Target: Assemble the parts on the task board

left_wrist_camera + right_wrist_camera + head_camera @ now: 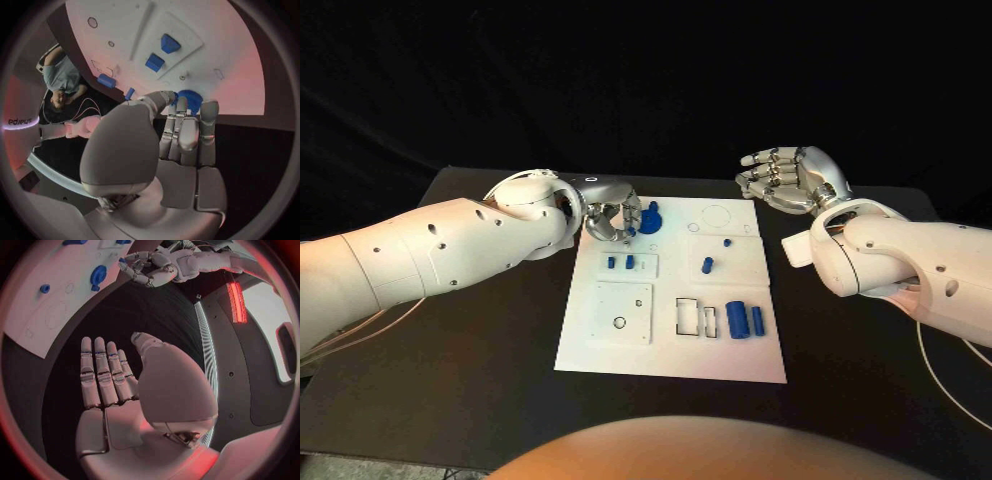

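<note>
Upper left on the board [733,360], the left hand [607,218] curls beside, perhaps touching, a blue disc part [649,217], likely light, stiff, slippery, best pinched at its rim; right hand [790,180] hovers empty, fingers apart.

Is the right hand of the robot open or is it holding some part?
Open. The right hand holds nothing: in the right wrist view its fingers lie straight over the black table, beside the task board.

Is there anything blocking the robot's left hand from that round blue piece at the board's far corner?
Nothing visible but the small blue piece in its own fingertips. The left hand is right beside the round blue part on the task board.
</note>
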`<state>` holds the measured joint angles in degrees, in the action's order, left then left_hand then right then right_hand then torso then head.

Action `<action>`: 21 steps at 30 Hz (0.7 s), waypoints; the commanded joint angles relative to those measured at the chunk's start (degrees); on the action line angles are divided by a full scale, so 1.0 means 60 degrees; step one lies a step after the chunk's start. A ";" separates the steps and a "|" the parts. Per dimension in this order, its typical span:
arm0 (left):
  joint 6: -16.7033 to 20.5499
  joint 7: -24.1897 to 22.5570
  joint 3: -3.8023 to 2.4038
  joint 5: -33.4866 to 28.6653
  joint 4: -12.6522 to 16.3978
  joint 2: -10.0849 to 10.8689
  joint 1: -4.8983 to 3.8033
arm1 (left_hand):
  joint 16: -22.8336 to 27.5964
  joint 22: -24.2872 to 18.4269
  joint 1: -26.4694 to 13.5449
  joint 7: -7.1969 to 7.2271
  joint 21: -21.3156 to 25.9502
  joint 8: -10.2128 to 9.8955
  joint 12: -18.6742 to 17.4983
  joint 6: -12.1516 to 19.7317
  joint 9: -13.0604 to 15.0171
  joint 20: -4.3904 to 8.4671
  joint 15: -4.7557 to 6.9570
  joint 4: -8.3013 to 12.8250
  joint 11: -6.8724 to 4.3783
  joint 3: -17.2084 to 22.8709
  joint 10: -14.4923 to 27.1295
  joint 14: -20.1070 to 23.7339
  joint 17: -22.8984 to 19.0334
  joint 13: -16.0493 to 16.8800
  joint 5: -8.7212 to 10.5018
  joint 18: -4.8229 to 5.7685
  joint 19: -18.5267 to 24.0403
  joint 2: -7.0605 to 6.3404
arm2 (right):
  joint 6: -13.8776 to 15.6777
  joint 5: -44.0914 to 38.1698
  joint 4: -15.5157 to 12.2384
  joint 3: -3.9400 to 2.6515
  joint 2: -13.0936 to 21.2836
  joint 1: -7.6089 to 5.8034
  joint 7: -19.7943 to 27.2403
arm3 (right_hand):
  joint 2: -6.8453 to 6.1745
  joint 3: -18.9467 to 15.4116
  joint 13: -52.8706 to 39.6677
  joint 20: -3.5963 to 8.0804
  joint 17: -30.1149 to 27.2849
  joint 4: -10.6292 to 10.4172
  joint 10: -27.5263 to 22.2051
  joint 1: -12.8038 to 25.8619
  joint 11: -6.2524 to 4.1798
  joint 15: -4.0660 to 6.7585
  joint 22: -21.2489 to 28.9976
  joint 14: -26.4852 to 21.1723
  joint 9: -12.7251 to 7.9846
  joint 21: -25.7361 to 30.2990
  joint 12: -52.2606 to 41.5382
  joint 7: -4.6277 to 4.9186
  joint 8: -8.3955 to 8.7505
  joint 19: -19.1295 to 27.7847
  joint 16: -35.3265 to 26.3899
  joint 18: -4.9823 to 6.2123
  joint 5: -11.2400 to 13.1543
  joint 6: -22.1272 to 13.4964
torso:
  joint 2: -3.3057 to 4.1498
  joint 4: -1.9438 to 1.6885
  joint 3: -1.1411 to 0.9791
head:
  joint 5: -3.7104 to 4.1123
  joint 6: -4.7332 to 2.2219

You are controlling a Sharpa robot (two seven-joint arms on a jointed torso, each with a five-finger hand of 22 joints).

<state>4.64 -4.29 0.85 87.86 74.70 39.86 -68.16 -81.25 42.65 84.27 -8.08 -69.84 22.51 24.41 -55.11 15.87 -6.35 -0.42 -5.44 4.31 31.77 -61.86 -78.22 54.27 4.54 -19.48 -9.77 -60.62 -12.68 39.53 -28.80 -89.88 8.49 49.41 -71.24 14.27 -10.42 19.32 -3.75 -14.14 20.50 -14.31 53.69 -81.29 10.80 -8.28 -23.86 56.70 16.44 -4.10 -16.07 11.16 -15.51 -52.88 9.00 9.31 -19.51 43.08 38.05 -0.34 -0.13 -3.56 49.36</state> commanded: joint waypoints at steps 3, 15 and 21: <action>-0.0203 0.0036 -0.0011 -0.0251 0.0039 0.0110 0.0003 | -0.0025 -0.0001 -0.0086 -0.0007 -0.0032 -0.0057 -0.0057 -0.0063 0.0004 0.0000 0.0010 0.0037 0.0016 -0.0002 -0.0075 -0.0059 -0.0012 0.0014 0.0042 0.0091 -0.0064 -0.0021 | -0.0086 -0.0059 -0.0002 0.0001 0.0006 0.0008 0.0020 | -0.0021 0.0045 0.0014 -0.0053 -0.0009 0.0005 0.0004 0.0105 0.0053 -0.0031 0.0008 -0.0043 -0.0011 0.0063 0.0037 0.0615 0.0027 -0.0019 -0.0036 0.0170 0.0034 0.0067 | 0.0012 0.0006 0.0005 | -0.0019 0.0007; -0.0474 0.0100 -0.0002 -0.0255 -0.0063 0.0089 0.0010 | -0.0011 -0.0054 -0.0121 -0.0001 -0.0008 -0.0070 -0.0090 -0.0077 0.0009 -0.0001 0.0011 0.0051 0.0014 -0.0007 -0.0096 -0.0050 -0.0054 0.0017 0.0050 0.0082 -0.0027 -0.0039 | -0.0087 -0.0063 -0.0005 0.0003 -0.0007 0.0010 0.0016 | -0.0021 0.0045 0.0014 -0.0053 -0.0009 0.0005 0.0004 0.0105 0.0053 -0.0031 0.0008 -0.0043 -0.0011 0.0063 0.0037 0.0615 0.0027 -0.0019 -0.0036 0.0170 0.0034 0.0067 | 0.0016 0.0031 0.0000 | -0.0059 0.0045; -0.0519 0.0111 0.0011 -0.0226 -0.0202 0.0005 0.0025 | -0.0005 -0.0057 -0.0130 -0.0001 -0.0006 -0.0075 -0.0099 -0.0078 0.0010 -0.0001 0.0011 0.0054 0.0013 -0.0009 -0.0099 -0.0044 -0.0072 0.0018 0.0054 0.0082 -0.0024 -0.0044 | -0.0088 -0.0066 -0.0005 0.0003 -0.0014 0.0010 0.0011 | -0.0021 0.0045 0.0014 -0.0053 -0.0009 0.0005 0.0004 0.0105 0.0053 -0.0031 0.0008 -0.0043 -0.0011 0.0063 0.0037 0.0615 0.0027 -0.0019 -0.0036 0.0170 0.0034 0.0067 | 0.0013 0.0030 -0.0005 | -0.0061 0.0051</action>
<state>2.69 -3.84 0.92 86.75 73.59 40.08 -68.02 -81.25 42.37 84.04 -8.08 -69.84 22.24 24.13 -55.10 15.84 -6.35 -0.42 -5.44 4.51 31.77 -62.07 -78.22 53.89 4.61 -19.48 -9.77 -60.61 -12.92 39.53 -28.81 -89.87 8.52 49.39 -71.22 14.20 -10.42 19.32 -3.75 -14.14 20.51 -14.31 53.69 -81.29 10.80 -8.28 -23.87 56.70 16.44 -4.10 -16.07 11.16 -15.51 -52.88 9.00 9.31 -19.51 43.08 38.14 -0.15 -0.14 -3.90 49.65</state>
